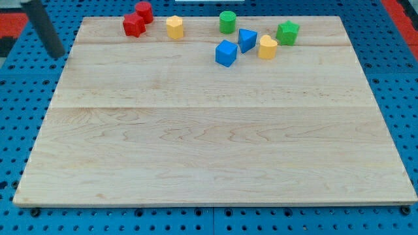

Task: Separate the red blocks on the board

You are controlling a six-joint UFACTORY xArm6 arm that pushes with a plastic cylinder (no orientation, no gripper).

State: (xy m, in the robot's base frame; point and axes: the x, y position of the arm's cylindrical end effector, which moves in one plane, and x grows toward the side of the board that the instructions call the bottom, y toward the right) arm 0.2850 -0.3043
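Red blocks, two in number, sit at the far left of the wooden board (209, 150), close to its far edge. The red star-shaped block (133, 25) lies nearer and to the left; the red cylinder (144, 11) stands just behind it to the right, and the two appear to touch, though the contact line is hard to make out. Both are glossy, saturated red.

Largest element: the pale board, resting on a blue perforated table (19, 78) whose surface is cut off at every border of the view. At the upper left, a dark rod (44, 29) slants down off the board; its upper part is cropped by the frame. My tip (57, 56) ends over the blue table, just beyond the board's left edge and well apart from the red pair. The arm carries no pincer, so no grasp state applies.

Smaller elements, all along the far edge: yellow hexagonal block (174, 27) just right of the red pair; green cylinder (227, 21); green star-shaped block (287, 32); blue cube (226, 53); blue block (247, 40), its form uncertain; yellow block (267, 47), its outline unclear, beside the blue one.
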